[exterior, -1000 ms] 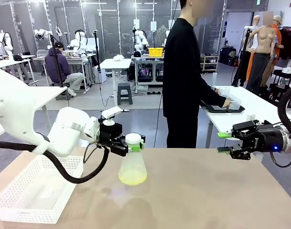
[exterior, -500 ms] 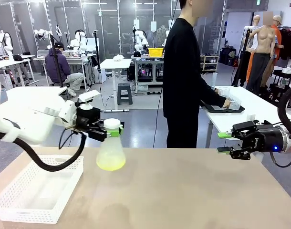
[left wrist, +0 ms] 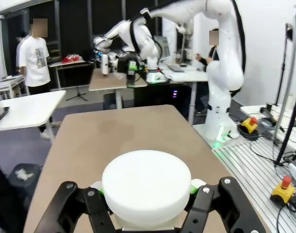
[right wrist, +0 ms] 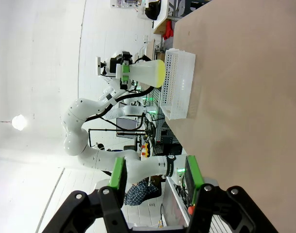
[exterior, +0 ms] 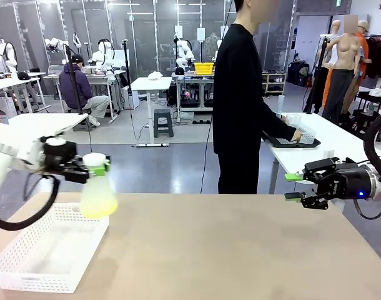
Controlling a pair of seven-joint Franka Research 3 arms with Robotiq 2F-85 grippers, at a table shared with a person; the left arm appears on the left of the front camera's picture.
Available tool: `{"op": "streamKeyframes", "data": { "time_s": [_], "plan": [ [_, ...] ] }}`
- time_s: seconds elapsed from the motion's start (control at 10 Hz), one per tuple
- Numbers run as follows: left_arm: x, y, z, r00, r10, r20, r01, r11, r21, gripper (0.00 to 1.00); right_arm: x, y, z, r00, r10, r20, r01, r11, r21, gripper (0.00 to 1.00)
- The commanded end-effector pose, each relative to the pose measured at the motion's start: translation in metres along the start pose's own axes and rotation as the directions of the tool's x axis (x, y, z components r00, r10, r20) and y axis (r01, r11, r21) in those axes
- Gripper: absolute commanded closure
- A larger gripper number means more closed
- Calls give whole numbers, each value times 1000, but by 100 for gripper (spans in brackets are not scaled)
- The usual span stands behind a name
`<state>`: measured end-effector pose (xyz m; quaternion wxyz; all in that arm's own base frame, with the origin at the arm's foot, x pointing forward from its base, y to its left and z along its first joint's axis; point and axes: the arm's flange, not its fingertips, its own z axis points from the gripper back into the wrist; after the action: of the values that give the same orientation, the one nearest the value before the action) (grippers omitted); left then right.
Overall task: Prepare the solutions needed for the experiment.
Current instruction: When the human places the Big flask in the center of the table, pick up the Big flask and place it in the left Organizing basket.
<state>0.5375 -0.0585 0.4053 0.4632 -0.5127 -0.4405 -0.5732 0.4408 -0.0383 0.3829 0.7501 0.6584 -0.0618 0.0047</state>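
A tan desk [exterior: 240, 250] is seen spanning the front view, its near edge running out of the picture at the bottom. On it, at the robot's left corner, a white perforated basket [exterior: 47, 275] is set directly on the surface (its contents cannot be made out). The basket's near corner is cut off by the left border. The rest of the desk top is shown as a plain matte surface. In the right wrist view the basket [right wrist: 179, 85] is seen at the desk [right wrist: 245, 97] edge.
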Motion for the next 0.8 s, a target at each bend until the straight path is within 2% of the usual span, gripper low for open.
{"op": "streamKeyframes", "data": {
  "time_s": [0.0, 0.2, 0.3, 0.7],
  "plan": [
    [1, -23, 45, 1000, -20, 18, 19, 998, 63, 96, 1, 1, 0, 1000, 4, -3, -4, 1000, 5, 38],
    [-11, -36, 99, 1000, -4, 20, 1, 987, 162, 96, 1, 1, 0, 1000, 4, -3, -4, 1000, 5, 38],
    [-17, -40, 115, 1000, -3, 28, -2, 984, 177, 96, 1, 1, 0, 1000, 4, -3, -4, 1000, 5, 38],
    [-35, -40, 129, 998, -5, 66, -8, 983, 185, 96, 1, 1, 0, 1000, 4, -3, -4, 1000, 5, 38]
  ]
}}
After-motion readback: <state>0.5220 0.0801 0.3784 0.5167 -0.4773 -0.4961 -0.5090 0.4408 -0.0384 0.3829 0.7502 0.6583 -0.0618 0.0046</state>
